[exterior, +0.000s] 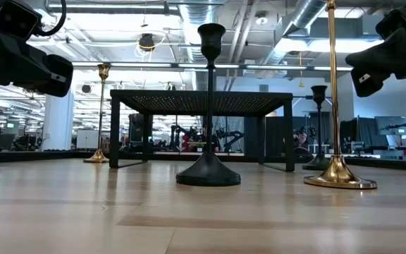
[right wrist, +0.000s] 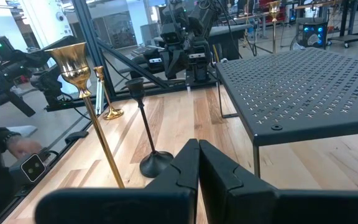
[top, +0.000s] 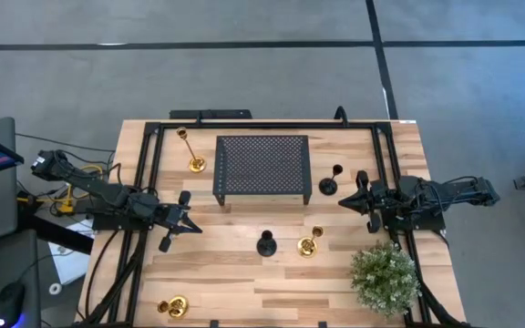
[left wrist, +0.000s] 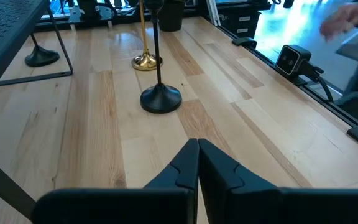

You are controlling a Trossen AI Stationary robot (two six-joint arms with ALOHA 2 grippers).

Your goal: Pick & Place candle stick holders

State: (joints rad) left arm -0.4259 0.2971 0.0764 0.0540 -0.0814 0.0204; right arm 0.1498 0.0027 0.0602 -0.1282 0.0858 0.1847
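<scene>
My left gripper (top: 190, 227) hovered pressed together, empty, over the surface (top: 235, 273). My right gripper (top: 346, 202) was likewise closed, beside a black candle holder (top: 328, 185) by the perforated stand (top: 262, 167). Another black holder (top: 265, 243) and a gold one (top: 308, 245) stood between the grippers.

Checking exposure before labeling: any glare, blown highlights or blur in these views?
Left wrist view: the window area behind the table edge camera is blown out blue-white, and a hand there is motion-blurred. Low view: ceiling lights are bright, and the black candle holder reads as a silhouette. High view: evenly lit, soft shadows under the perforated stand.
</scene>
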